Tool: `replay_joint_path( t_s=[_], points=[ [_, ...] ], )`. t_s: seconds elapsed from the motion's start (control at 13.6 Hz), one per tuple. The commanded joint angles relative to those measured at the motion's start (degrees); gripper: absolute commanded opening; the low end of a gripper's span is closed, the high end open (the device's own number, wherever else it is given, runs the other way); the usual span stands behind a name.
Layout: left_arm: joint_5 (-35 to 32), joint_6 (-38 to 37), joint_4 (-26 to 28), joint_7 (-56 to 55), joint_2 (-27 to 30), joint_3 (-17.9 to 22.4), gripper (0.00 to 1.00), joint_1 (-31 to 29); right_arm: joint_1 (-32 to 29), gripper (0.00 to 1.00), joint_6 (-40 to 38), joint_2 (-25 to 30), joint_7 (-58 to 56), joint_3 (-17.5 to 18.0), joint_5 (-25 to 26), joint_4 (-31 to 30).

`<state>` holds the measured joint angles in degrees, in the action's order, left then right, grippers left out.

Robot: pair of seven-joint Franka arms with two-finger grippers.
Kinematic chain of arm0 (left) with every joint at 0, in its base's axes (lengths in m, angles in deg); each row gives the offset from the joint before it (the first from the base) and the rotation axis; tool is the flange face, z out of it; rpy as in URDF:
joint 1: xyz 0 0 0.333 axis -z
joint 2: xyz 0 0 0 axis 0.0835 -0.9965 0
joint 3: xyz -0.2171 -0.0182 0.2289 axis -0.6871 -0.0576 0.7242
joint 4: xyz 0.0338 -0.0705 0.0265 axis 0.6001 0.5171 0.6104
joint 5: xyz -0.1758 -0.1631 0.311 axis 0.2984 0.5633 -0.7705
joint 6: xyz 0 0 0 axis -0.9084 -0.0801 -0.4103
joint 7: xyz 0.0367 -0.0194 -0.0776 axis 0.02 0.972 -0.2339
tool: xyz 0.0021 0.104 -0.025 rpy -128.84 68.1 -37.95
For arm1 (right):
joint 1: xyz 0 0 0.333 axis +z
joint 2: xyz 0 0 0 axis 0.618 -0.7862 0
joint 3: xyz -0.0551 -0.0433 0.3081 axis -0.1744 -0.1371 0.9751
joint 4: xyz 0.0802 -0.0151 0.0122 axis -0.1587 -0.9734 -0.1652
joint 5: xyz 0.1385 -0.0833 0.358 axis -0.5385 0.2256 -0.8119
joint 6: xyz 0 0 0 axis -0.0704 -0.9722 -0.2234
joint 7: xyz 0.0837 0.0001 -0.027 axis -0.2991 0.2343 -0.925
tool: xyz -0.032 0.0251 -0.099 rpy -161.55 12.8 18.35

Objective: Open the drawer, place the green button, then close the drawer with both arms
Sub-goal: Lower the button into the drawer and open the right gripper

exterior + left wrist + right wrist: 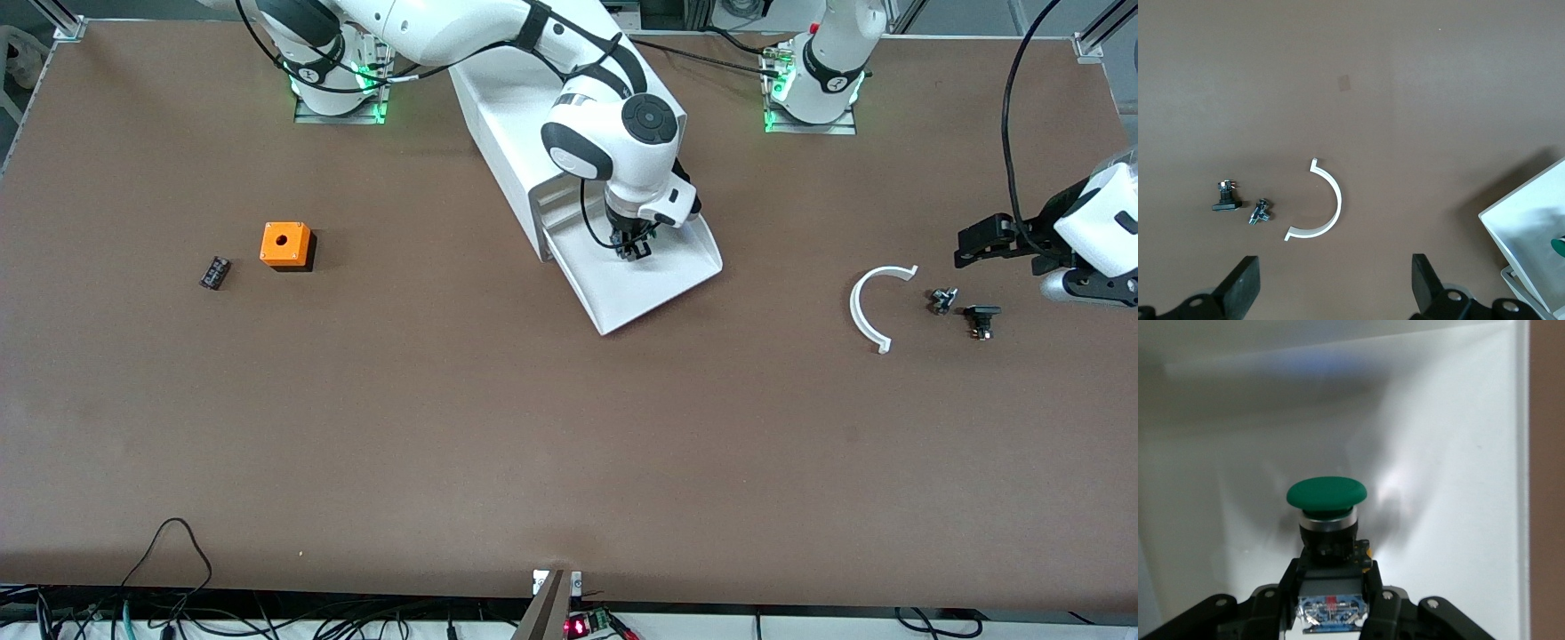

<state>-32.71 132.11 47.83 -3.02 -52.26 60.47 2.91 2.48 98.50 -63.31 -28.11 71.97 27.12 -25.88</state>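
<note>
The lowest drawer (653, 298) stands pulled out of the white cabinet (502, 116), its white tray toward the front camera. My right gripper (633, 249) is down inside that tray, shut on the button (1327, 492). The fingers (1286, 583) clamp the black-and-blue body, with the green cap pointing away from the wrist. I cannot tell whether the button touches the tray floor (1445, 453). My left gripper (969, 247) waits open over bare table at the left arm's end, its fingers (1241, 287) wide apart with nothing between them. A corner of the drawer (1531, 220) shows in the left wrist view.
A white half ring (871, 307) and two small black parts (941, 300) (981, 318) lie near the left gripper. An orange cube with a hole (286, 244) and a small black part (214, 272) lie toward the right arm's end. Cables run along the table's front edge.
</note>
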Motion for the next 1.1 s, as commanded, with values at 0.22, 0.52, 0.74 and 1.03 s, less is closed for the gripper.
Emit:
replay_joint_path(
  t_s=[0.22, 0.52, 0.74, 1.03],
  points=[
    [-0.82, -0.54, -0.4, -0.87, -0.13, -0.04, 1.0, 0.12, 1.01, 1.0, 1.06, 0.21, 11.22, 0.08, 2.49, -0.85],
    [-0.82, -0.54, -0.4, -0.78, -0.13, -0.04, 1.0, 0.12, 0.75, 1.0, 1.24, 4.34, 28.62, -0.09, 2.67, 0.82],
    [0.4, 0.68, 0.04, -0.95, -0.65, -0.04, 1.0, 0.21, -1.18, 1.0, 3.51, 6.36, 35.33, -3.07, 3.11, 2.05],
    [1.64, 8.57, 5.47, -6.81, -1.88, -3.72, 1.0, 0.56, -6.53, 1.0, 3.7, 11.54, 41.46, -6.07, 3.02, 1.7]
  ],
)
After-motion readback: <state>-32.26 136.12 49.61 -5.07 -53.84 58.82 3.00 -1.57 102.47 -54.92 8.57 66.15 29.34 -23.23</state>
